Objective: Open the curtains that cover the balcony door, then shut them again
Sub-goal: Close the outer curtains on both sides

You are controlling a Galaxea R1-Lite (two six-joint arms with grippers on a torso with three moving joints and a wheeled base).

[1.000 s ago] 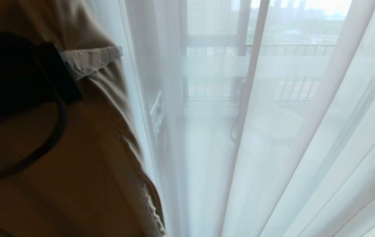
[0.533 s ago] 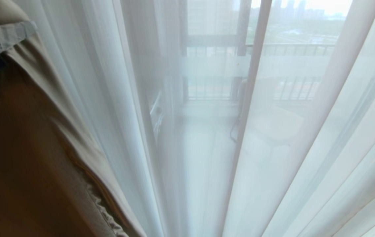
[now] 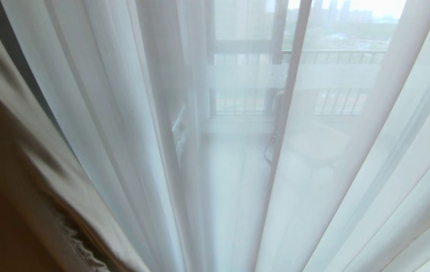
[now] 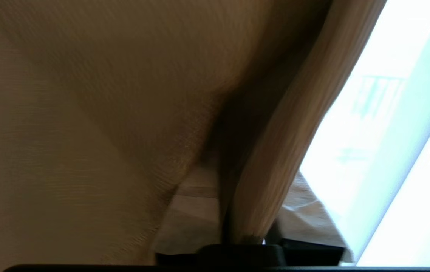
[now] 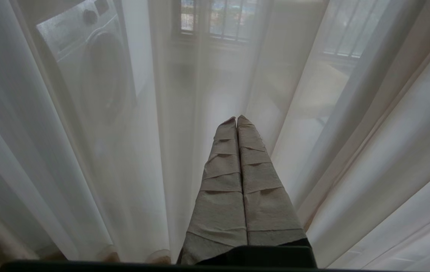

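Note:
The beige opaque curtain (image 3: 18, 181) is bunched at the far left of the head view. The sheer white curtain (image 3: 132, 132) hangs across everything else. Through the sheer I see the balcony door's dark frame (image 3: 211, 87) and its frosted band (image 3: 245, 75). My left gripper (image 4: 252, 181) shows in the left wrist view, and its taped fingertips also at the upper left edge of the head view. Its taped fingers (image 4: 188, 211) have a thick fold of the beige curtain (image 4: 86, 113) between them. My right gripper (image 5: 236, 119) is shut and empty, pointing at the sheer curtain (image 5: 370, 151) without holding it.
Behind the sheer a washing machine (image 5: 94, 64) stands on the balcony's left side. A railing (image 3: 336, 56) runs along the balcony's far edge, with a pale round object (image 3: 313, 147) in front of it. A dark strip of wall (image 3: 14, 45) shows at the upper left.
The beige curtain has swung far to the left, uncovering more of the sheer layer. The left arm's dark body and cable have left the head view. The right arm has not moved.

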